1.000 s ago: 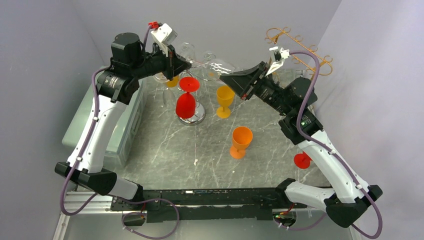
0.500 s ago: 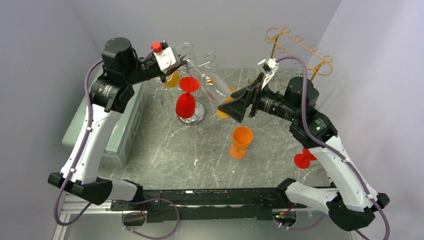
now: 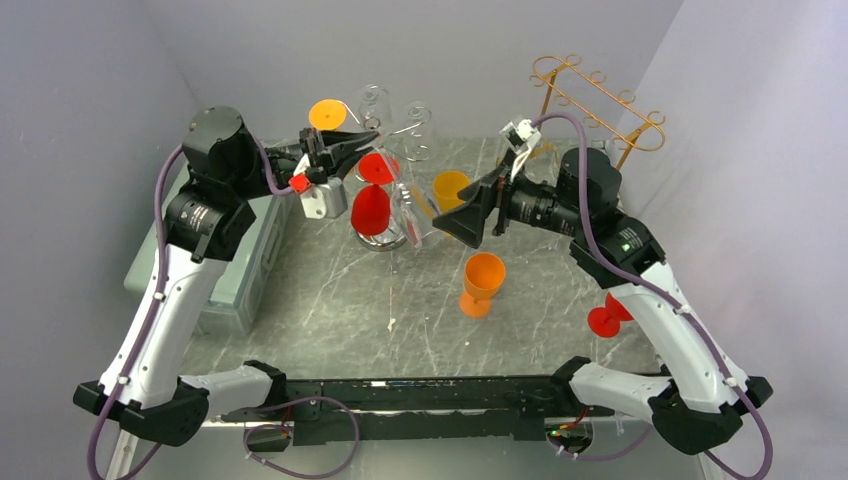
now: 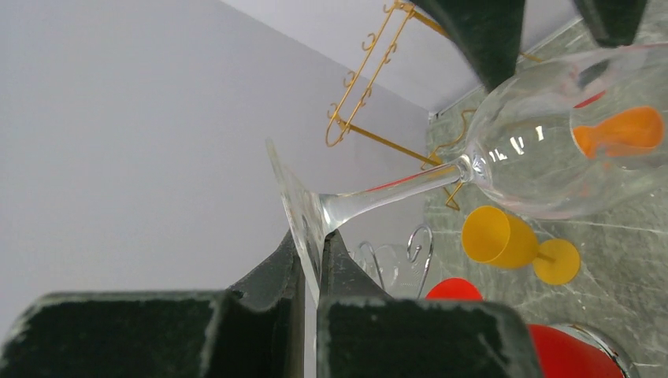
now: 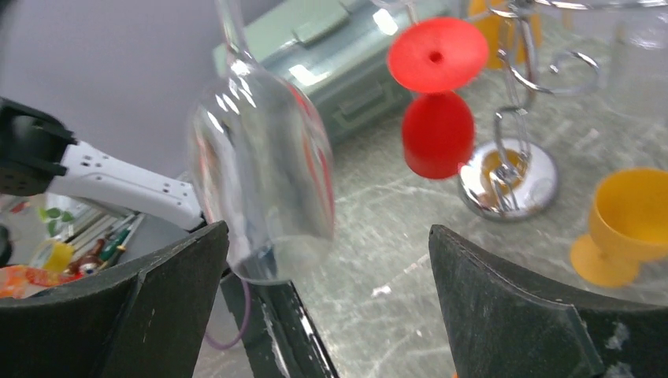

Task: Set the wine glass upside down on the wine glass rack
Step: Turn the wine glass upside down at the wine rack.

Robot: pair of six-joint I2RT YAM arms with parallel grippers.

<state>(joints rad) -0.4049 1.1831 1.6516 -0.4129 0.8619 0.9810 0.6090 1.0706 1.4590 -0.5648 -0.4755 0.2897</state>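
Left gripper [image 4: 313, 252] pinched tight on the foot of the clear glass [image 4: 536, 150]. The stem slants and the bowl hangs lower, just beside the rack [image 3: 385, 238] where a red glass [image 3: 371, 210] hangs upside down. Right gripper [image 5: 327, 236] gapes wide, fingers flanking the bowl.

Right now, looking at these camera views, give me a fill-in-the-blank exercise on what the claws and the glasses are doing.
1. The left claw pinches the foot of a wine glass that is ____, not coloured.
2. The right claw has its jaws ____.
3. The red glass hangs ____ on the chrome rack.
Missing words: clear; open; upside down.
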